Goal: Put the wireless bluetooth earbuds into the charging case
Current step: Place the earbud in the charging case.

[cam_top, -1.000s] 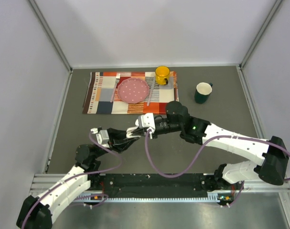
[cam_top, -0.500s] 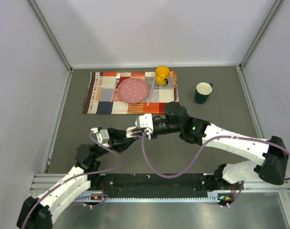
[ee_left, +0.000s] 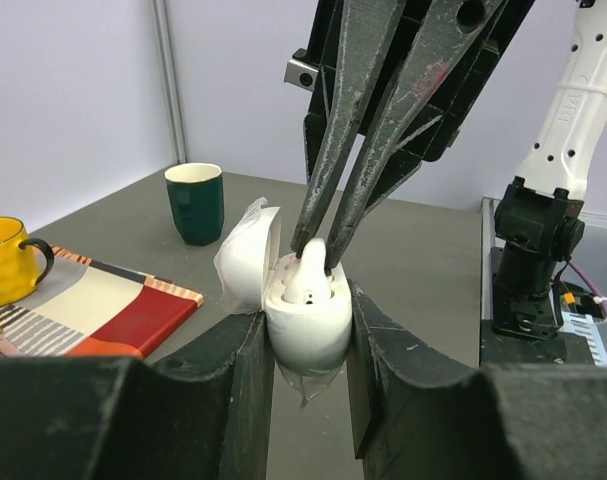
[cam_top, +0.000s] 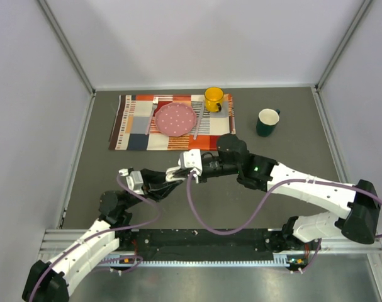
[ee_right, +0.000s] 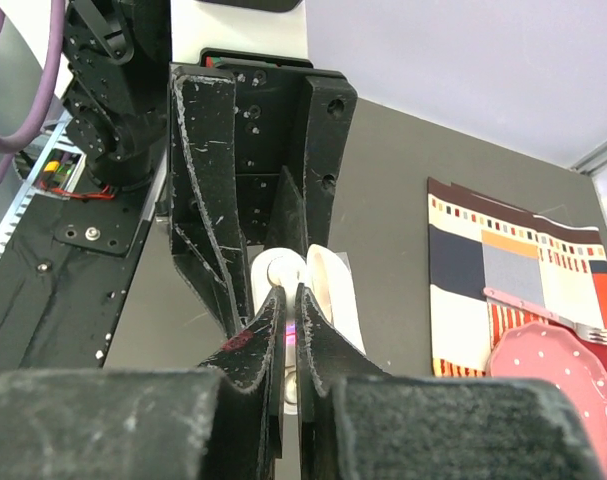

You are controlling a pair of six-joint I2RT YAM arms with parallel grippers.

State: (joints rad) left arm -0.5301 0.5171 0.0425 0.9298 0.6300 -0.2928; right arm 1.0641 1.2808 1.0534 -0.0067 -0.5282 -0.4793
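Left hand (ee_left: 305,318) is clamped narrow on the one charging case (ee_left: 305,345). Its fingers press both flanks, the case sits upright and the lid (ee_left: 247,252) is hinged open.

Right hand (ee_left: 319,248) comes in from the right, nearly level. It's pinched almost closed on the top of the one earbud (ee_left: 307,280) we can see. The earbud sits in a socket at the case mouth, partly in, with its top still proud of the rim. We can't tell from any view whether other earbuds are in the case.

From the top view, both hands meet above the worktop (cam_top: 285,151), near-centre and slightly left, with the case between them.

Count of the rest:
- 1 placemat (cam_top: 131,129), far and left of centre
- 1 pink plate (cam_top: 175,119) on the placemat
- 2 mugs: yellow mug (cam_top: 214,99) on the placemat's far right corner, green mug (cam_top: 267,122) on bare worktop to the right, well apart from the hands
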